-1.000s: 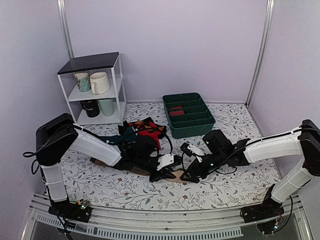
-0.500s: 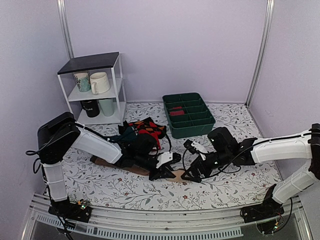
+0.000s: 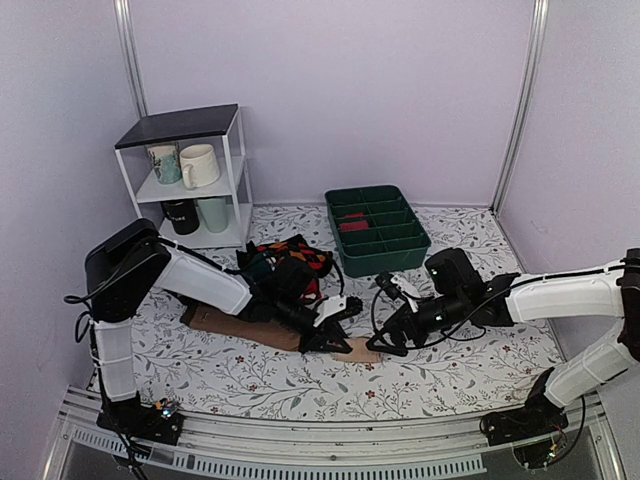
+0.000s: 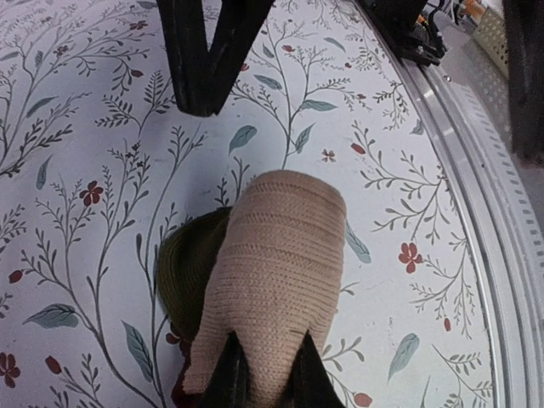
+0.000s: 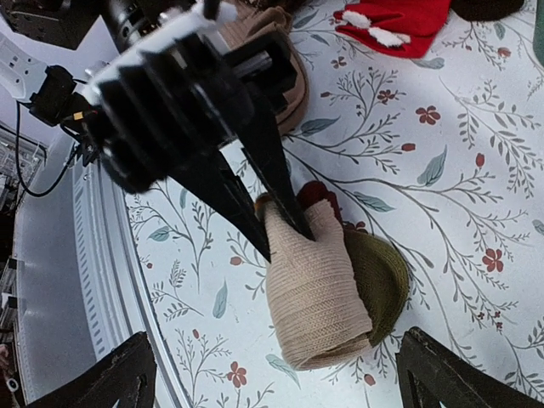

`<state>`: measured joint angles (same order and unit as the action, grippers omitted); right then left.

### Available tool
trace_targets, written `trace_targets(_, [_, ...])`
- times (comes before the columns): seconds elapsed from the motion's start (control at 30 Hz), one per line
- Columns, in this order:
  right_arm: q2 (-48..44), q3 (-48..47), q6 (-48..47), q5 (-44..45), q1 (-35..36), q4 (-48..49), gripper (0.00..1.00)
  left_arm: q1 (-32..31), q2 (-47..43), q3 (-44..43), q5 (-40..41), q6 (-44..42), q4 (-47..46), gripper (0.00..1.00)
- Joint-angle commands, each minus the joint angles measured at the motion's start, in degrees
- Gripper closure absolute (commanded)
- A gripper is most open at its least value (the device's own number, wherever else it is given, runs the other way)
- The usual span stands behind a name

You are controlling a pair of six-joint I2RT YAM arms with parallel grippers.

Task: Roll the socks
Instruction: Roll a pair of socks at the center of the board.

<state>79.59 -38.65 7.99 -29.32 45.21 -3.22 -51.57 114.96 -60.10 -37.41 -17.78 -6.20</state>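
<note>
The beige knit socks [image 3: 358,349] lie on the floral cloth with their near end folded into a short roll [image 4: 280,255], and an olive and maroon part [image 4: 185,265] shows beside it. My left gripper [image 4: 265,381] is shut on this rolled end, its fingers pinching the beige knit; it also shows in the top view [image 3: 335,338]. My right gripper [image 3: 388,337] is open just right of the roll, its fingers [image 5: 119,378] spread wide on either side of the sock [image 5: 313,289] without touching it. A separate brown knit piece lies to the left under the left arm [image 3: 215,320].
A pile of red-and-black argyle and dark socks [image 3: 290,258] lies behind the left arm. A green compartment tray [image 3: 375,232] stands at the back. A white shelf with mugs [image 3: 190,175] stands at the back left. The table's metal front rail [image 4: 476,204] is close.
The right gripper has drawn back a little up and to the right of the roll. The left arm has shifted, and more of the separate brown knit piece shows on the cloth to the left.
</note>
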Motion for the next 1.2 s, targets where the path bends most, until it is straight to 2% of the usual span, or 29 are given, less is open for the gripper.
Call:
trace_targets(0.0, [3.8, 2.1, 1.2, -3.5, -1.3, 5.7, 0.00, 1.1, 7.3, 2.0, 6.6, 0.3, 15.6, 1.00])
trace_targets(0.37, [10.2, 3.9, 5.3, -0.4, -2.4, 15.2, 0.00, 1.2, 7.6, 1.9, 6.6, 0.6, 15.6, 1.00])
trace_targets(0.57, [15.9, 4.5, 7.1, -4.9, -2.4, 19.8, 0.01, 1.1, 7.5, 2.0, 6.6, 0.5, 15.5, 1.00])
trace_targets(0.73, [18.0, 5.2, 8.2, -3.2, -2.4, 20.4, 0.02, 1.2, 7.4, 2.1, 6.7, 0.5, 15.4, 1.00])
trace_targets(0.97, [19.9, 6.1, 9.2, -10.1, -2.1, 21.7, 0.22, 1.1, 7.3, 2.2, 6.8, 0.6, 15.3, 1.00])
trace_targets(1.17, [21.8, 6.9, 10.0, -11.2, -1.9, 22.2, 0.37, 1.1, 7.6, 2.0, 7.0, 0.6, 15.4, 1.00])
